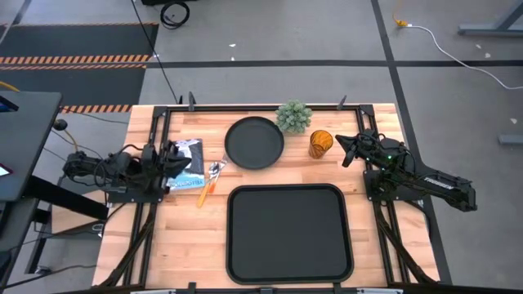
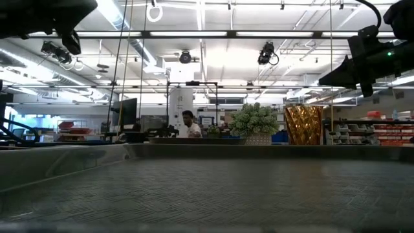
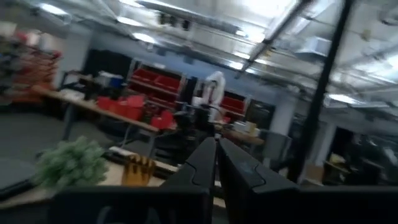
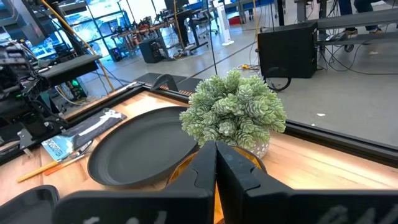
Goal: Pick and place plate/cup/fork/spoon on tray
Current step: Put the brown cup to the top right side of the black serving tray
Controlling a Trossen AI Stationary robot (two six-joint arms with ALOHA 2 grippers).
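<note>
The round black plate (image 1: 254,143) lies on the table behind the black tray (image 1: 288,233). The amber cup (image 1: 320,144) stands upright to the right of the plate, next to a green plant (image 1: 293,116). The orange-handled fork and spoon (image 1: 211,175) lie together left of the plate; I cannot tell them apart. My right gripper (image 1: 342,152) is shut and empty, just right of the cup and raised above it (image 2: 349,68). In the right wrist view the cup (image 4: 247,157) shows behind the shut fingers. My left gripper (image 1: 176,155) is shut and empty, raised over the table's left side.
A blue-and-white packet (image 1: 186,162) lies under my left gripper, beside the fork and spoon. The plant stands close behind the cup and plate. The tray's textured floor (image 2: 207,188) fills the front of the low view. A person (image 2: 189,124) shows far off in the room.
</note>
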